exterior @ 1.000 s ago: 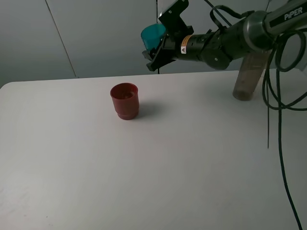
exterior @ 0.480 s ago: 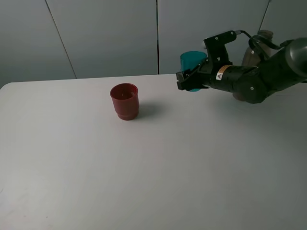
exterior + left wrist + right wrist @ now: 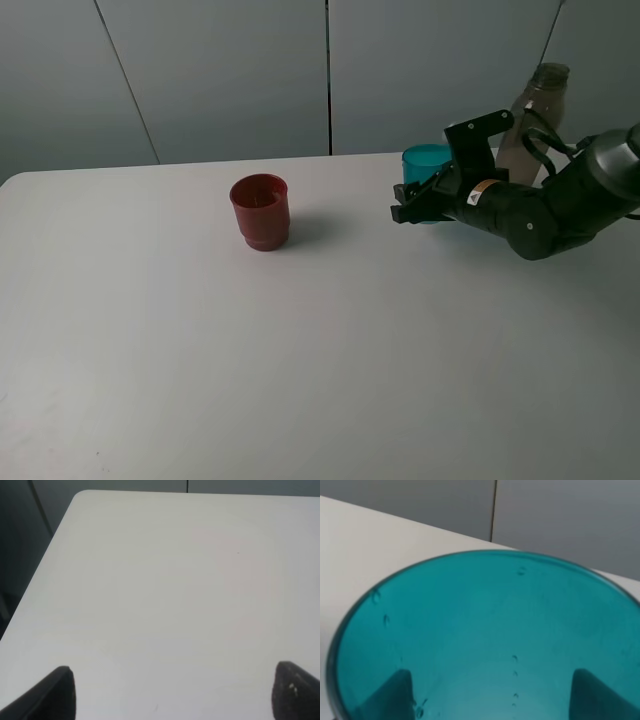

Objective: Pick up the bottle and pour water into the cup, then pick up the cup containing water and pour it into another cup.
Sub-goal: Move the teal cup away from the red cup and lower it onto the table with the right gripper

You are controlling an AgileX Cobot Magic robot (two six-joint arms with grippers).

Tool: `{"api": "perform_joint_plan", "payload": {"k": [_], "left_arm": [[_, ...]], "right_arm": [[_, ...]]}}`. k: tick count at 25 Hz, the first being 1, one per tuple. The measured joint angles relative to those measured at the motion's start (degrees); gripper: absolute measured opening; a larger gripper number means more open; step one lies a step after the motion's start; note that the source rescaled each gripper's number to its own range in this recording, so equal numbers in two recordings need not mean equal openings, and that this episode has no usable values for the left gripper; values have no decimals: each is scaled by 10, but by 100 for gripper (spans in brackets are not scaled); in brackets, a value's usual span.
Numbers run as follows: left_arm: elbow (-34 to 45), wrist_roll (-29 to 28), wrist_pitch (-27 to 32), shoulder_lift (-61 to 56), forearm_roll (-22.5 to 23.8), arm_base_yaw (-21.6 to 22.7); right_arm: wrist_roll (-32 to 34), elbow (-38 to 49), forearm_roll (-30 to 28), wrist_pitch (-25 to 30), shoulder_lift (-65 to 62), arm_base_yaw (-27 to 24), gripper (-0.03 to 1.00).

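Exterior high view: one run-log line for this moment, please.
right gripper: shut on teal cup, upright, low over table | red cup: standing apart | bottle: behind arm | left gripper: open, empty

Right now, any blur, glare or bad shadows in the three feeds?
Exterior high: sharp, even light, soft shadow right of the dark red cup, no glare. Left wrist: bare table, dark fingers soft at the edge. Right wrist: teal cup fills the frame, slightly soft, droplets still visible inside.
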Motion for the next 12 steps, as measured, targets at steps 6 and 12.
{"api": "perform_joint_plan", "payload": {"k": [6,12], "left_arm": [[0,0,0,0,0,0],[0,0,0,0,0,0]], "right_arm": [[2,0,4,-89,38,0,8],[2,0,2,-171,62,0,8]]}}
